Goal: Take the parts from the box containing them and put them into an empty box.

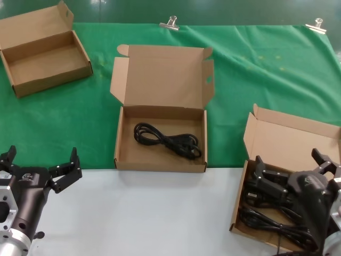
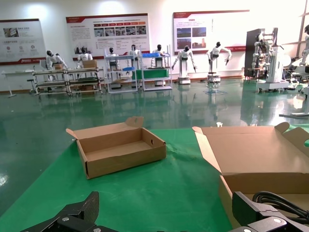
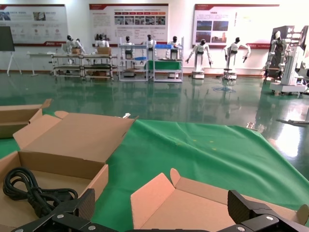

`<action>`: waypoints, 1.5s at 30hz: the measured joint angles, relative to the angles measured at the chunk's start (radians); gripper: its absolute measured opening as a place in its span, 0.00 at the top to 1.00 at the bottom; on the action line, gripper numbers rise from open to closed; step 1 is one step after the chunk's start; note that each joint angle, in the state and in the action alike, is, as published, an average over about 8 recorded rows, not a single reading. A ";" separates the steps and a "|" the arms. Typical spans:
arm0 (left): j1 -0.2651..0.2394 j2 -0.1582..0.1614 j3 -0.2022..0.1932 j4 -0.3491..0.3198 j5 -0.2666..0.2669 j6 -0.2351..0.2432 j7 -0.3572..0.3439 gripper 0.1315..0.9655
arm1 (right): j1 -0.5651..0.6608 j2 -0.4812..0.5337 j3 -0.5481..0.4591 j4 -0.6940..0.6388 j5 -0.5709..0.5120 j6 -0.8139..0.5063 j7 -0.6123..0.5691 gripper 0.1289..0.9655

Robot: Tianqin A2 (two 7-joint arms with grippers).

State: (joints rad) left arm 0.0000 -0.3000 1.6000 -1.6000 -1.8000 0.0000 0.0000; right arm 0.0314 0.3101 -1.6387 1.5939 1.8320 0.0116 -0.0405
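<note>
Nothing readable turned up on the three cardboard boxes [image 1: 160, 106] or the green cloth [image 1: 256, 69]; they were plain. Most of the lettering sat far back on the wall posters [image 2: 107, 29], seen from both wrist views, red-headed boards [image 3: 128, 21] with photos and lines of print, and that print was too small to make out. A small, hard-to-read logo showed on each gripper.

Bare table [image 1: 154, 213] lies open between cartons; the middle carton's [image 1: 160, 136] raised lid (far side) blocks rear access.
</note>
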 joint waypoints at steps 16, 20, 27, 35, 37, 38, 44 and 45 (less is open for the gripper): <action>0.000 0.000 0.000 0.000 0.000 0.000 0.000 0.00 | 0.000 0.000 0.000 0.000 0.000 0.000 0.000 0.00; 0.000 0.000 0.000 0.000 0.000 0.000 0.000 0.00 | 0.000 0.000 0.000 0.000 0.000 0.000 0.000 0.00; 0.000 0.000 0.000 0.000 0.000 0.000 0.000 0.00 | 0.000 0.000 0.000 0.000 0.000 0.000 0.000 0.00; 0.000 0.000 0.000 0.000 0.000 0.000 0.000 0.00 | 0.000 0.000 0.000 0.000 0.000 0.000 0.000 0.00; 0.000 0.000 0.000 0.000 0.000 0.000 0.000 0.00 | 0.000 0.000 0.000 0.000 0.000 0.000 0.000 0.00; 0.000 0.000 0.000 0.000 0.000 0.000 0.000 0.00 | 0.000 0.000 0.000 0.000 0.000 0.000 0.000 0.00; 0.000 0.000 0.000 0.000 0.000 0.000 0.000 0.00 | 0.000 0.000 0.000 0.000 0.000 0.000 0.000 0.00; 0.000 0.000 0.000 0.000 0.000 0.000 0.000 0.00 | 0.000 0.000 0.000 0.000 0.000 0.000 0.000 0.00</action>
State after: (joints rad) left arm 0.0000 -0.3000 1.6000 -1.6000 -1.8000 0.0000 0.0000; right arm 0.0314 0.3101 -1.6387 1.5939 1.8320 0.0116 -0.0405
